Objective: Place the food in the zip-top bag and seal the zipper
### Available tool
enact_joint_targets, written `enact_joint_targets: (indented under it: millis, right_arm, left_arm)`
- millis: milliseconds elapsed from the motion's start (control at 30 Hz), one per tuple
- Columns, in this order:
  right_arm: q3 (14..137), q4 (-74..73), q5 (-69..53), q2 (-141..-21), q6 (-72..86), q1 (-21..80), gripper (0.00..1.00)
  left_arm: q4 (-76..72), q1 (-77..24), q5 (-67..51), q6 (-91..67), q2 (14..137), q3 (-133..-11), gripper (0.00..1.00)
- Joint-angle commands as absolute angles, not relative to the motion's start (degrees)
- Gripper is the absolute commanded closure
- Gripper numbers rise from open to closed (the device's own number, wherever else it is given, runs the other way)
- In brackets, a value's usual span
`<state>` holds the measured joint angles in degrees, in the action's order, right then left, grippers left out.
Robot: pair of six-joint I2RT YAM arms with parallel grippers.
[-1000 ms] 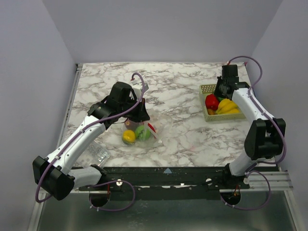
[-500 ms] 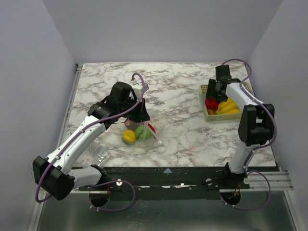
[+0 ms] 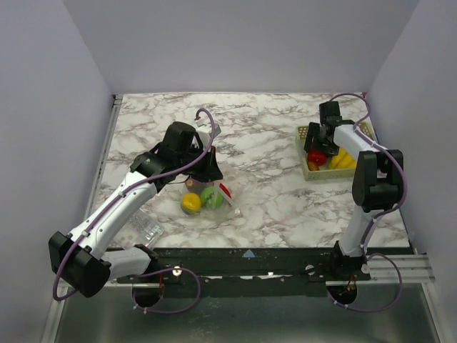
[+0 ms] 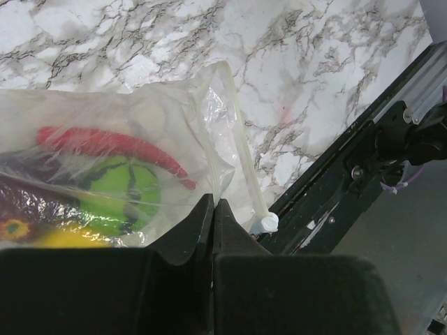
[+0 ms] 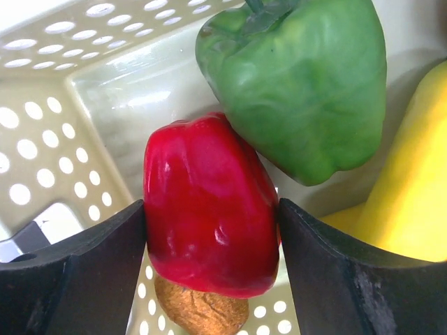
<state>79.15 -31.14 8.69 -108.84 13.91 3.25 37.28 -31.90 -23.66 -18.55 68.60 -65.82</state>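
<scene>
While left tool [image 4: 213, 202] pinches zip-top bag [image 4: 174, 112], outstretched right tool [image 5: 211, 218] spread astride red pepper [image 5: 206, 195]

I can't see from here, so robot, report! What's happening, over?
Left gripper shut on bag edge, some food inside. Right gripper open, straddling red pepper in basket. Green pepper pressed against it.

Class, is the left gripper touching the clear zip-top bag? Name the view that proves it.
Touching. The left wrist view shows the left gripper shut, with clear film of the zip-top bag pinched between its fingertips.
</scene>
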Motion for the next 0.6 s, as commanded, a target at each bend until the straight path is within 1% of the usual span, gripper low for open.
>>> enact_joint_targets:
  millis: [0, 133, 200, 267, 333, 367, 433, 467, 533, 567]
  right_arm:
    - [77.07, -32.61, 9.41, -111.18, 13.82, 2.88, 0.24]
    - [76.75, -33.39, 11.80, -110.69, 13.07, 2.83, 0.20]
    - [76.41, -32.71, 11.07, -110.43, 13.09, 2.89, 0.20]
    - [76.64, -32.26, 10.92, -110.63, 13.30, 2.92, 0.22]
    - [77.06, -32.04, 10.43, -110.42, 13.53, 2.89, 0.28]
    - [77.21, -31.76, 9.99, -110.01, 13.66, 2.86, 0.34]
    - [77.27, -31.16, 8.99, -108.45, 14.19, 2.89, 0.49]
    - [77.11, -30.66, 8.44, -107.47, 14.36, 2.90, 0.55]
    - [76.83, -29.57, 7.79, -104.97, 14.82, 2.90, 0.58]
    - [76.69, -29.26, 7.46, -103.50, 14.95, 2.88, 0.61]
  left_arm:
    - [36.12, -31.94, -24.95, -18.24, 68.63, -65.30, 1.00]
    - [36.18, -31.96, -24.96, -18.22, 68.67, -65.30, 1.00]
    - [36.21, -31.98, -25.03, -18.27, 68.76, -65.38, 1.00]
    - [36.20, -31.97, -25.12, -18.29, 68.82, -65.35, 1.00]
    - [36.14, -31.97, -25.01, -18.28, 68.80, -65.30, 1.00]
    - [36.13, -31.96, -24.97, -18.30, 68.83, -65.30, 1.00]
    - [36.21, -31.96, -25.02, -18.27, 68.80, -65.30, 1.00]
    - [36.16, -31.98, -24.96, -18.28, 68.82, -65.30, 1.00]
    - [36.08, -31.99, -24.96, -18.28, 68.88, -65.25, 1.00]
    - [36.11, -31.97, -25.01, -18.28, 68.90, -65.30, 1.00]
